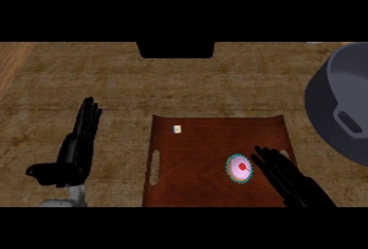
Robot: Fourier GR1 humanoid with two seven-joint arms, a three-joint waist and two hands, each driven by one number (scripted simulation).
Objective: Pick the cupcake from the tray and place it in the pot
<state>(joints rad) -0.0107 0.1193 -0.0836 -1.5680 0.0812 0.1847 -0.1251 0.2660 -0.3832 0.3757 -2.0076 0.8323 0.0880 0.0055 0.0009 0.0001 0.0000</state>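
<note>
We are at the grasp: our right hand lies just beside the cupcake on its right, fingers straight and spread, holding nothing. To do this well, we should curl fingers and thumb around the wrapper's sides, not press on the frosting, then lift straight up before swinging right toward the pot. The cupcake sits upright in the tray, right of its middle, cherry up; being round, it has no long axis. Our left hand rests open at the left
</note>
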